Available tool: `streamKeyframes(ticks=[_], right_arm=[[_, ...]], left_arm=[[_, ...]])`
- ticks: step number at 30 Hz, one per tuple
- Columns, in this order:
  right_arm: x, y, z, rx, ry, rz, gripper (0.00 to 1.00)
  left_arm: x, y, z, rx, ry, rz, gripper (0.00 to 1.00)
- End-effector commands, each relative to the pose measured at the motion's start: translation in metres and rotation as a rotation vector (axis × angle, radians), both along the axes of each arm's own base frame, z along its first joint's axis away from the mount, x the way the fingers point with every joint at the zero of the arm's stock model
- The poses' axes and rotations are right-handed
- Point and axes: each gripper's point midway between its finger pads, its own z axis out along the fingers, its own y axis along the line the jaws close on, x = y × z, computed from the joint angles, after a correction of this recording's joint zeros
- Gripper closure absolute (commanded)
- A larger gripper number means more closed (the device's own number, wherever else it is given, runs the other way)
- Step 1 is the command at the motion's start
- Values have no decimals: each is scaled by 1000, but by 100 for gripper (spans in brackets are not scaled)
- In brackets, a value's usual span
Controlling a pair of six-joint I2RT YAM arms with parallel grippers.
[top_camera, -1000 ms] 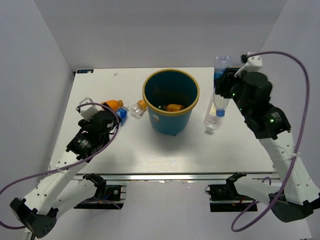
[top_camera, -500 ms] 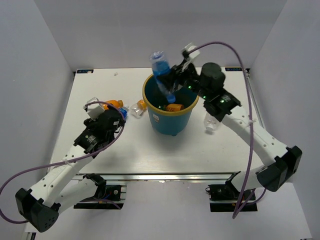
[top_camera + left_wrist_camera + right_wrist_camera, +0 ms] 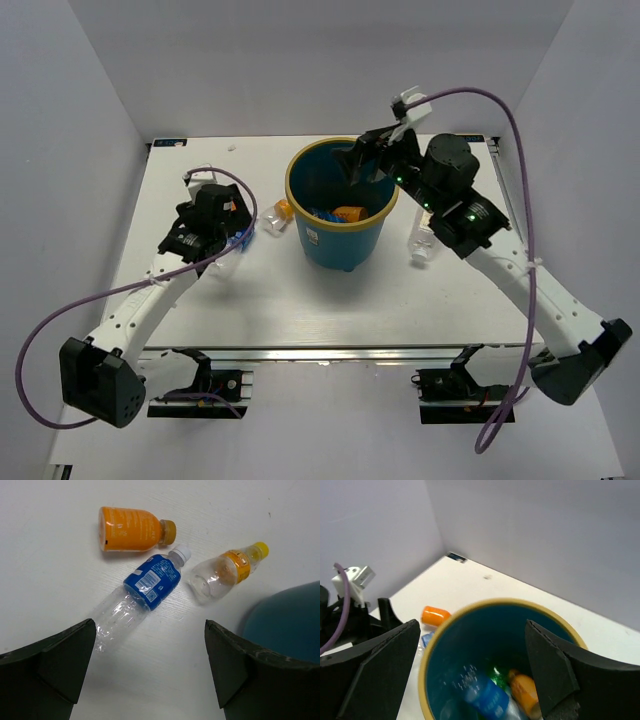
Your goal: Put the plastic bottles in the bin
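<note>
Nearest, the left jaws stood wide open and empty, hanging over three plastic bottles that lay on their sides on the white table [image 3: 300,300], just left of the bin [image 3: 350,245]. The clear bottle with the blue label [image 3: 145,587] lay slantwise between the two fingers [image 3: 55,665] and looked the likely pick. The jaws would do best to turn square across its slanted length and close on the labelled upper body, where the thin clear wall seemed least apt to crumple. They should come straight down so the round body would not roll. Care was wanted at its white cap, which lay just beside the neck of the orange bottle [image 3: 132,528] and near the small clear bottle with an orange band [image 3: 220,572]. Right of the bin a lone clear bottle [image 3: 424,240] lay on the table, probably work for the right arm. The bin, a round teal bucket with a yellow-tan rim and a white sticker, stood mid-table. Inside it lay a blue-labelled bottle [image 3: 487,700], blurred, with an orange one [image 3: 525,692] and a glimpse of green. Farthest, the right jaws hung open and empty over the bin's far side; lifting clear before swinging away would keep them off the rim.
</note>
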Motion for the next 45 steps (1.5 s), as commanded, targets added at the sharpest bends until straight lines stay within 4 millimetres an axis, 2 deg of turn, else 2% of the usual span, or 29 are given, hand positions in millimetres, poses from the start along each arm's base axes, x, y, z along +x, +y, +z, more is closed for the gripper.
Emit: streamKeyframes(ticks=[1,2,3,4,7,11,12,13,15,16,19,20,24,26,28,29,30,32,33,34,36,37,39,41,43,44,45], right_arm=[[0,-48,3,-4,43,-201,11],[-1,-54,-4,9,70,-223,11],[-2,-60,-26,-3,105,-243,11],[-6,-78,-22,25,100,-289,11],[-10,-115,-44,58,153,-411,11],[-21,-142,-65,80,184,-467,11],[-25,-151,-63,98,176,-485,11],[-25,-153,-75,89,188,-496,10],[-29,-161,-77,105,184,-516,11],[-30,-162,-88,94,205,-521,11],[-33,-166,-99,85,228,-530,11],[-33,-166,-107,72,243,-535,11],[-28,-167,-114,66,250,-545,11],[-26,-166,-115,68,258,-546,11],[-25,-166,-116,71,257,-542,11],[-25,-166,-117,68,259,-543,11],[-25,-166,-118,68,259,-543,11],[-25,-170,-122,62,266,-565,11],[-25,-172,-123,63,270,-578,11],[-25,-179,-129,56,280,-612,11],[-24,-190,-135,54,290,-669,11],[-25,-193,-143,40,307,-684,11],[-24,-202,-154,28,326,-725,11],[-24,-210,-170,6,356,-756,11],[-21,-226,-180,0,381,-814,10],[-21,-233,-190,-15,412,-840,11],[-19,-247,-195,-4,434,-880,11]], left_arm=[[13,-22,-8,-10,-13,-249,2],[18,-17,-15,6,-8,-279,2],[21,-16,-29,4,18,-284,2],[22,-12,-38,6,57,-276,2],[26,-6,-63,47,125,-279,2],[32,2,-88,94,179,-290,2],[33,3,-91,107,190,-292,2],[36,4,-98,123,204,-294,2],[38,11,-105,165,226,-284,2],[37,14,-117,176,270,-280,2],[41,15,-129,184,287,-283,2],[39,16,-142,183,313,-290,2],[42,12,-160,153,349,-308,2],[42,12,-161,147,363,-303,11],[42,9,-152,130,351,-302,22],[43,9,-146,112,333,-286,38],[43,7,-140,101,315,-280,45],[40,6,-113,59,248,-253,53],[39,7,-102,50,218,-236,53],[35,10,-76,41,158,-210,53],[31,16,-45,15,81,-154,54],[30,15,-9,-16,-17,-143,54],[26,13,27,-63,-109,-131,54],[23,13,84,-119,-260,-114,54],[23,2,126,-179,-373,-160,54],[24,-6,160,-212,-446,-205,54],[22,-26,179,-260,-474,-305,55]])
